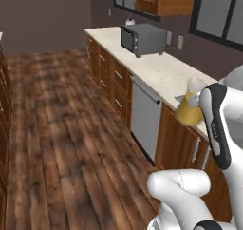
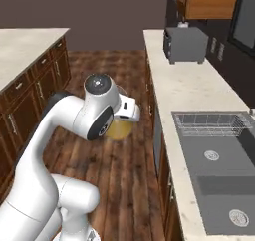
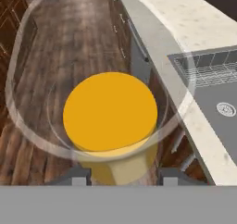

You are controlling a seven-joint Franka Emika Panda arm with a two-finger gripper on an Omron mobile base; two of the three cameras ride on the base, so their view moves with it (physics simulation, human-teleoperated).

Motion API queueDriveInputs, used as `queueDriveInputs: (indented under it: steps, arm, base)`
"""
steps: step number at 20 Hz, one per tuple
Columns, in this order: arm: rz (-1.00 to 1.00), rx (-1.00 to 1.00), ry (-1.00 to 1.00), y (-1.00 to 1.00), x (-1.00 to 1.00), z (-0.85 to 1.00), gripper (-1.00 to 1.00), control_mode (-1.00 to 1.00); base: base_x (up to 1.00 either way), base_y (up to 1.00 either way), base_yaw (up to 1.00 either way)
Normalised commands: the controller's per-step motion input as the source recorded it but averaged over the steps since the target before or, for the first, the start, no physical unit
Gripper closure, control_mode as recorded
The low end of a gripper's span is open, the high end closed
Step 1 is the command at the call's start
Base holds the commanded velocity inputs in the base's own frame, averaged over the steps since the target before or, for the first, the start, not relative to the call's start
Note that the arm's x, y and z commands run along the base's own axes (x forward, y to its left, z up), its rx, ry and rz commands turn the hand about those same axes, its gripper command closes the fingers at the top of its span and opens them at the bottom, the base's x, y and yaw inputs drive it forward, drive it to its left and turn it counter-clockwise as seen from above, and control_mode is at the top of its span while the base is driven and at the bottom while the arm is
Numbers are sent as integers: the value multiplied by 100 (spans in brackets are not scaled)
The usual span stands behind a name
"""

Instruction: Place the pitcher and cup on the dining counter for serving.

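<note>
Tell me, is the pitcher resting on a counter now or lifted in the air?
Lifted. In the right base view the pitcher hangs at the gripper with only wooden floor beneath it, beside the sink counter.

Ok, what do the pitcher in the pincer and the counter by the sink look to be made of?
The pitcher looks like clear, glossy glass: the wooden floor shows through its wall, and amber-orange liquid fills its lower part. The counter has a beige speckled top, likely polished stone, though a laminate could look the same. The sink set in it is a flat matte grey, possibly steel.
</note>
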Motion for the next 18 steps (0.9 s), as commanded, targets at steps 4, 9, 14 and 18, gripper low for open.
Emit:
queueDriveInputs:
  steps: [4, 9, 14, 18]
  arm:
    - [0, 0, 0, 0, 0, 0, 100, 100]
    - [0, 0, 0, 0, 0, 0, 100, 100]
    - [0, 0, 0, 0, 0, 0, 100, 100]
    - [0, 0, 0, 0, 0, 0, 100, 100]
  base:
    - [29, 31, 86]
    - [71, 17, 77]
    - [99, 2, 68]
    - [100, -3, 61]
